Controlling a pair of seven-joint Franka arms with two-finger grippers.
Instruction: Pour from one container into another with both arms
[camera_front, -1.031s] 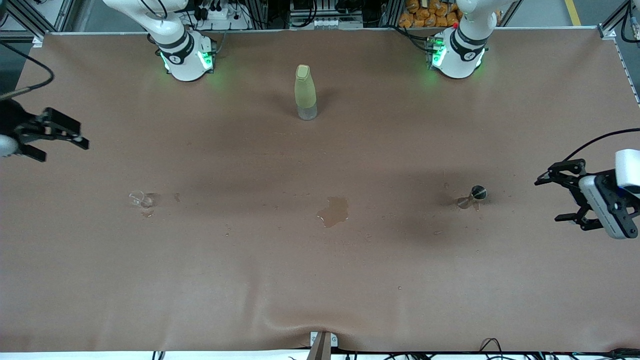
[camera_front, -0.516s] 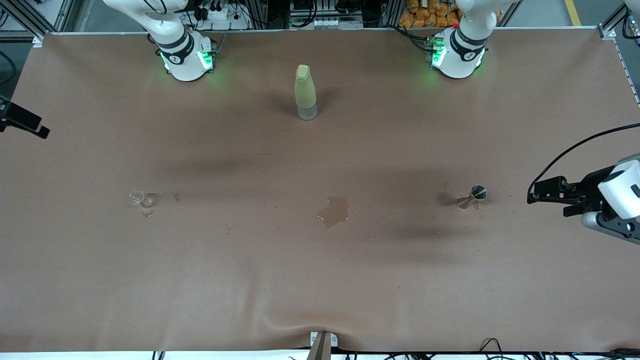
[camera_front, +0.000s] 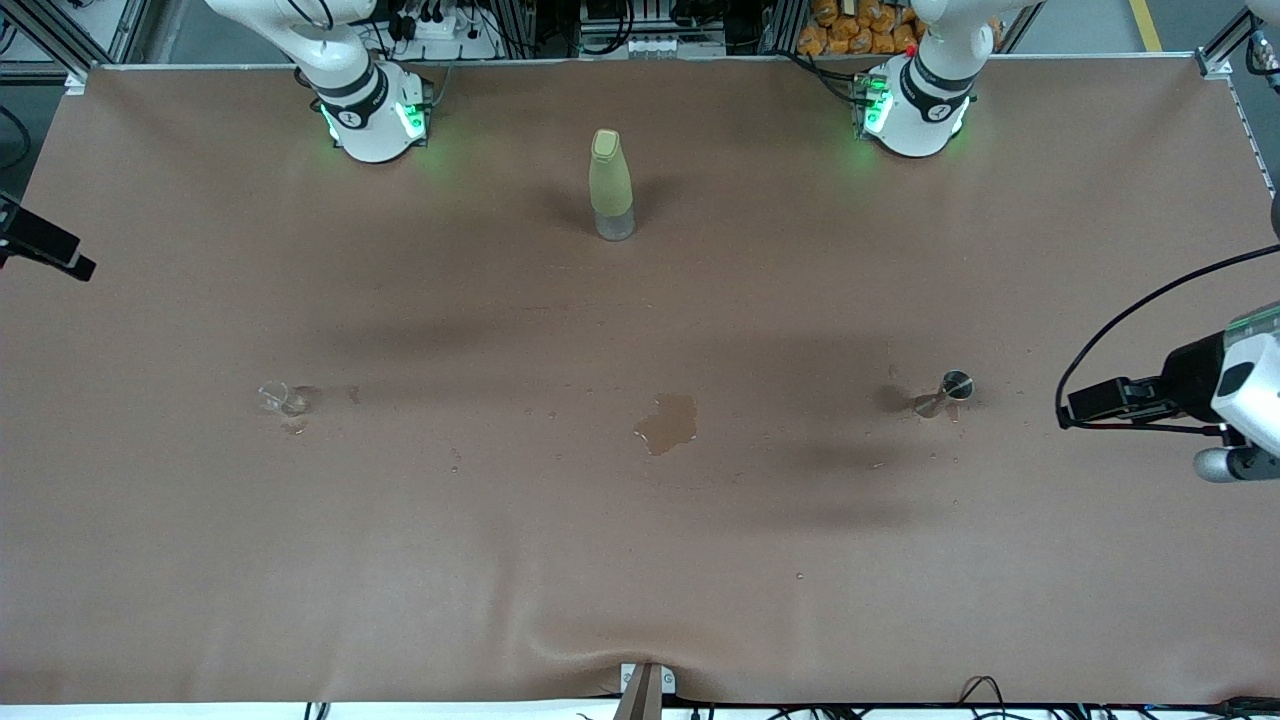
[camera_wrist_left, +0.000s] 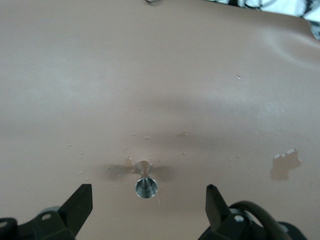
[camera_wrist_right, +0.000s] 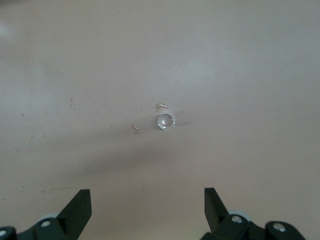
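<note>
Front view: metal jigger (camera_front: 950, 388) stands on the brown bench (camera_front: 640, 560) toward the left arm's end; small clear glass (camera_front: 280, 398) toward the right arm's end, well apart from it. Green bottle (camera_front: 611, 185) upright, farther from the camera, between the two bases. Puddle (camera_front: 667, 422) on the bench between jigger and glass, droplets scattered around. Left hand (camera_front: 1085, 400) high at the bench's left-arm end, pointing toward the jigger. Right hand (camera_front: 45, 248) mostly out of frame at the opposite end. Neither hand holds a container.

Left wrist view: left hand (camera_wrist_left: 149, 202) spread wide, fingers (camera_wrist_left: 80, 202) either side of the line to the jigger (camera_wrist_left: 146, 186), which sits ahead of it, apart. Droplets around the jigger.

Right wrist view: right hand (camera_wrist_right: 145, 205) also spread wide, glass (camera_wrist_right: 165, 120) ahead and centred, well apart, droplets beside it.

Scene fits either a lineup before gripping or a release after pouring; the spill doesn't settle it. If gripping: keep each container centred between the fingers, close on the jigger's narrow waist gently, and keep both upright, since wet metal and glass probably slip.
</note>
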